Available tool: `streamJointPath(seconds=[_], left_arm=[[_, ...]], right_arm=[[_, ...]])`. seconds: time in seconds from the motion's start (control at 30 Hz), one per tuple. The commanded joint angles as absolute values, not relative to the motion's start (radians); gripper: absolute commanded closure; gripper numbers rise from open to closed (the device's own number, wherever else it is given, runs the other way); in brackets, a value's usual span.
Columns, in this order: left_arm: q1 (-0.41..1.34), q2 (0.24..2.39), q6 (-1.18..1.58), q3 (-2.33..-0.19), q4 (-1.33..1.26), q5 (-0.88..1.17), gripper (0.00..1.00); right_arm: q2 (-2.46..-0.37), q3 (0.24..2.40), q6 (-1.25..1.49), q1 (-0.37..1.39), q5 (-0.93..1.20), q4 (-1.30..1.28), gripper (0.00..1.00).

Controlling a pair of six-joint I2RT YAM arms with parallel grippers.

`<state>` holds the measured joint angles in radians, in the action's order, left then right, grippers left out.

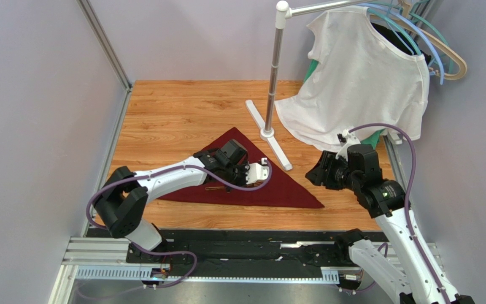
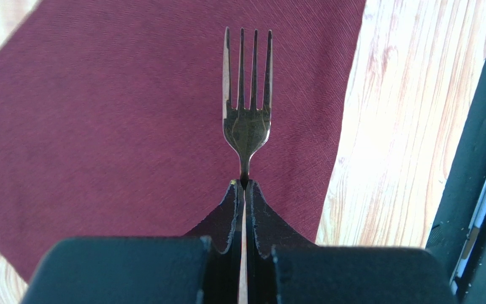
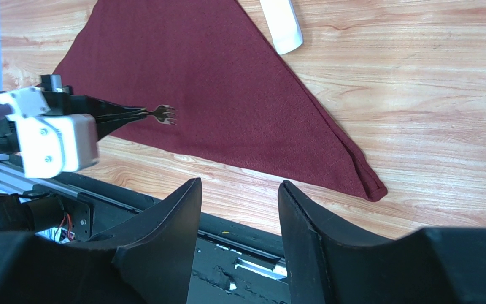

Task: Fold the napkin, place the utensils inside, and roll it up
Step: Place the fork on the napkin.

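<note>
Top external view: the napkin (image 1: pixel 252 190), folded into a triangle, lies flat on the bench (image 1: pixel 163 114) with its apex toward 12 o'clock and its long edge toward 6 o'clock. The left arm reaches from 9 o'clock over the middle of the cloth. Left wrist view: the left fingers (image 2: pixel 231 218) are pressed together, pinching the handle of a fork (image 2: pixel 247 120); the tines point away from the wrist over the napkin, and whether the fork touches the cloth cannot be told. The right fingers (image 3: pixel 169 240) are spread, holding nothing, and hover over the bench at 3 o'clock of the napkin, near its right corner. The foot of a white stand (image 1: pixel 271 136) lies just beside the napkin's 1 o'clock edge
</note>
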<state>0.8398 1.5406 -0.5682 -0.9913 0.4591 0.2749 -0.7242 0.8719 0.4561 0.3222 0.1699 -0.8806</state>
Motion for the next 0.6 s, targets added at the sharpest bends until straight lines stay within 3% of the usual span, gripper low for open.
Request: streamJointPath(seconds=[0.0, 0.57], left_arm=[[0.854, 1.539, -0.63, -1.005, 0.443, 0.255, 1.0], [0.925, 1.569, -0.687, -0.956, 0.471, 0.183, 1.0]], right_arm=[[-0.693, 0.864, 0.443, 0.319, 0.206, -0.864, 0.48], [-0.655, 0.81, 0.445, 0.319, 0.227, -0.864, 0.48]])
